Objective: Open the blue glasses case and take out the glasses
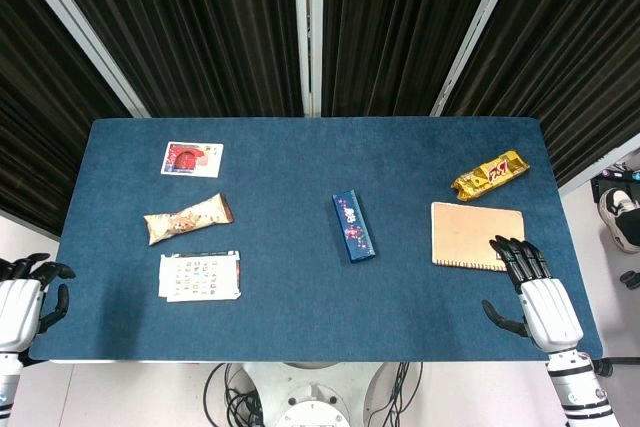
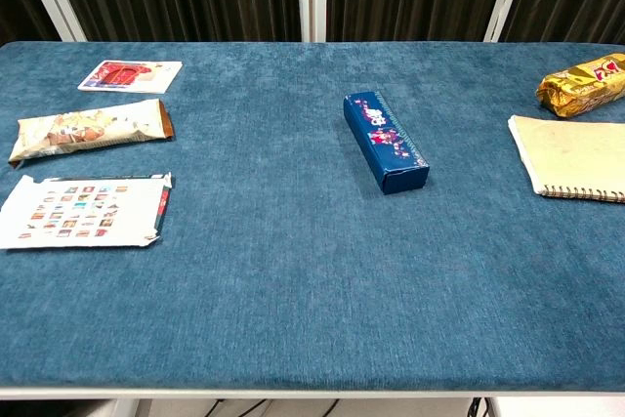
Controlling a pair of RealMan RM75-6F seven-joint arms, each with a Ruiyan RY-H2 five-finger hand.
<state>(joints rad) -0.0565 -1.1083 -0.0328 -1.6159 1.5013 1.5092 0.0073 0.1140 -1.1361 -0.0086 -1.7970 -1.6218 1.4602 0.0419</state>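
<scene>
The blue glasses case [image 1: 353, 226] lies closed near the middle of the blue table [image 1: 300, 287], a long narrow box with a pink and white print on its lid; the chest view shows the same case [image 2: 385, 140] from the front. No glasses are visible. My left hand [image 1: 25, 297] hovers off the table's left front corner, fingers apart and holding nothing. My right hand [image 1: 535, 292] is at the front right, fingers apart and empty, its fingertips [image 1: 512, 249] over the near edge of a tan notebook. Neither hand appears in the chest view.
A tan spiral notebook [image 1: 477, 235] and a gold snack packet [image 1: 490, 175] lie right of the case. On the left are a beige snack bar [image 1: 187, 218], a small red and white card [image 1: 191, 159] and a printed sticker sheet [image 1: 199, 276].
</scene>
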